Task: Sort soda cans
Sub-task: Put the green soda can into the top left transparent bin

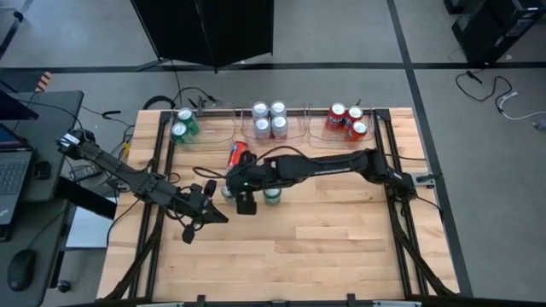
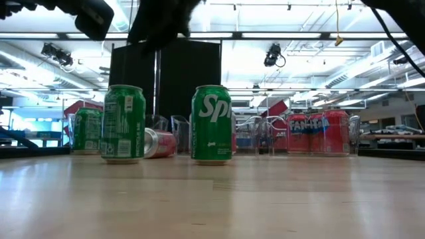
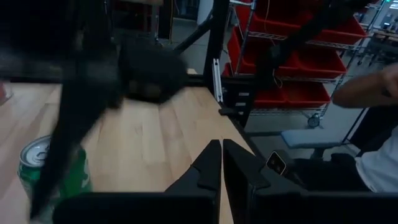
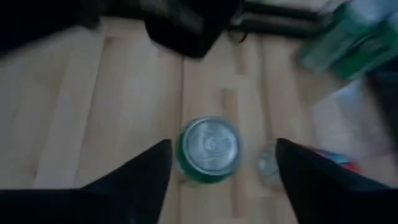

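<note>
Now the right hand (image 4: 221, 165) hangs spread above a green can (image 4: 208, 144); descending off-centre could topple it. Left hand (image 3: 221, 163) waits clenched, empty, over the desk (image 1: 324, 247)

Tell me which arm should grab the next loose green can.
Right, probably. The right gripper hangs open directly above a green can, fingers either side. The left gripper is shut and points off toward the table edge.

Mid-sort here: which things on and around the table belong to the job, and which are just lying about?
Job:
- green cans, loose and in the tray
- silver-white cans
- red cans in the tray
- red can on its side
- clear trays

Lying about:
- laptop
- mouse
- cables
</note>
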